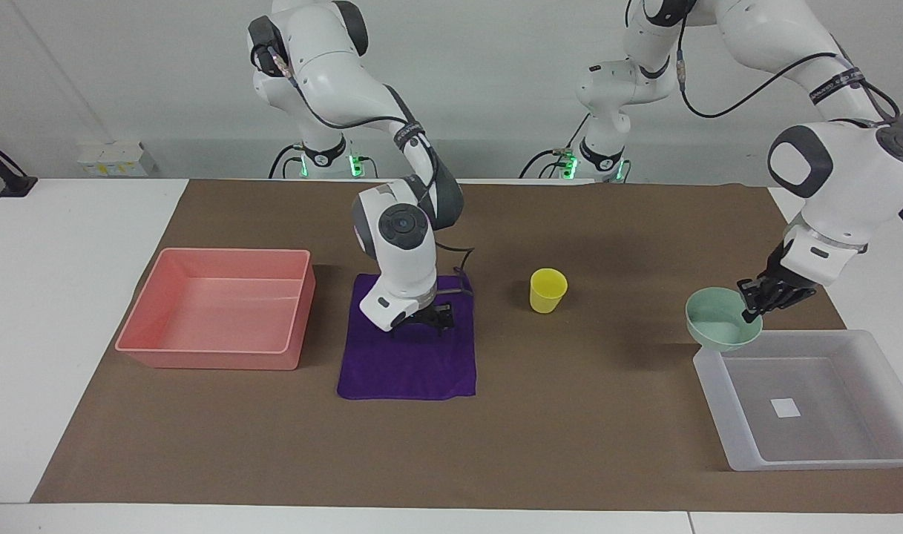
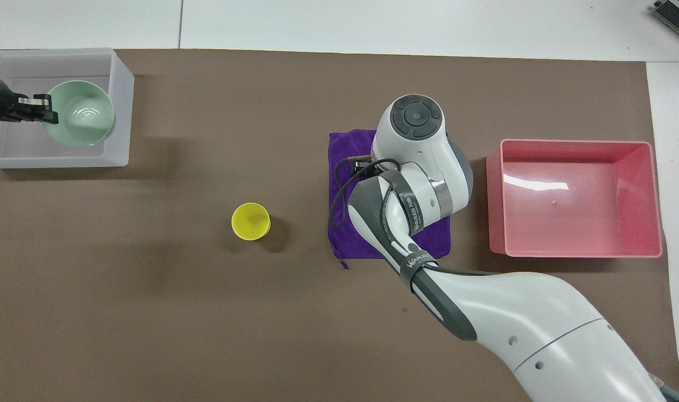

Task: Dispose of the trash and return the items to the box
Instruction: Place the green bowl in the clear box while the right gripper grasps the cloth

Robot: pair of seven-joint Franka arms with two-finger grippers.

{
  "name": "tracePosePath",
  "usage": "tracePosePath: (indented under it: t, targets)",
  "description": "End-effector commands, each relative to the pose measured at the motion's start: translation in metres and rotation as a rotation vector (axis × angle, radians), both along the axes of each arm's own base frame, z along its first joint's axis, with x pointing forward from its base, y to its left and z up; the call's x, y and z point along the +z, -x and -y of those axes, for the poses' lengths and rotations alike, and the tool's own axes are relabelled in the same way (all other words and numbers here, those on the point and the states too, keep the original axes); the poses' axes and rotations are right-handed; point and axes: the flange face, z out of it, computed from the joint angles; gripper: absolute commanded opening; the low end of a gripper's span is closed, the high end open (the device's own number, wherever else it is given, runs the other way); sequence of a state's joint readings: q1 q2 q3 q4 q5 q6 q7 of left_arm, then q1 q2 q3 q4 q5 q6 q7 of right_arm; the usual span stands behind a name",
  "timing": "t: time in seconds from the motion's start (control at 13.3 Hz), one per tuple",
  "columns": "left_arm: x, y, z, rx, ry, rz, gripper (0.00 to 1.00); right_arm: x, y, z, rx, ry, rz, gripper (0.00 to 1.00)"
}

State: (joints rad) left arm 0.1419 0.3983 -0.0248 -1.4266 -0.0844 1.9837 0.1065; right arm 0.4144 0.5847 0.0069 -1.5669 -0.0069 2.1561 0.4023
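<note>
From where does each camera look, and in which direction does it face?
Facing view: high across the table, facing the robots; both arms show almost whole, bases at top.
Overhead view: above the robots' end, looking steeply down; the right arm enters from below, only the left gripper shows.
Shared: mint bowl held over the whitish bin, yellow cup, purple cloth, pink bin.

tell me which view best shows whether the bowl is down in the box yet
The facing view: the bowl hangs from the left tool above the rim of the box, not inside. The overhead view only shows it covering the box floor.
</note>
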Motion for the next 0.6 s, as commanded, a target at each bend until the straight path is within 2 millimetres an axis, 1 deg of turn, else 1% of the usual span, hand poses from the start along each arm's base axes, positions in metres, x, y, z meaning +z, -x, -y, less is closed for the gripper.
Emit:
tracePosePath:
  t: [0.0, 0.07, 0.15, 0.22, 0.38, 0.53]
  targets:
    - [-0.023, -0.039, -0.033, 0.024, 0.017, -0.012, 0.00, -0.005, 0.006, 0.005, -0.006, 0.008, 0.014, 1.00]
    - [-0.022, -0.047, -0.039, 0.031, 0.013, 0.005, 0.00, -0.007, 0.008, 0.004, -0.006, 0.008, 0.011, 1.00]
    - [-0.030, -0.053, -0.059, 0.055, 0.013, 0.015, 0.00, -0.007, 0.009, 0.004, -0.011, 0.008, 0.011, 1.00]
    - [-0.031, -0.057, -0.066, 0.064, 0.011, 0.027, 0.00, -0.011, 0.011, 0.005, -0.014, 0.008, 0.009, 1.00]
    - [-0.041, -0.064, -0.074, 0.072, 0.002, 0.037, 0.00, -0.015, 0.016, 0.006, -0.015, 0.004, 0.016, 1.00]
    - [-0.049, -0.066, -0.092, 0.096, -0.004, 0.053, 0.00, -0.015, 0.016, 0.006, -0.015, 0.007, 0.012, 1.00]
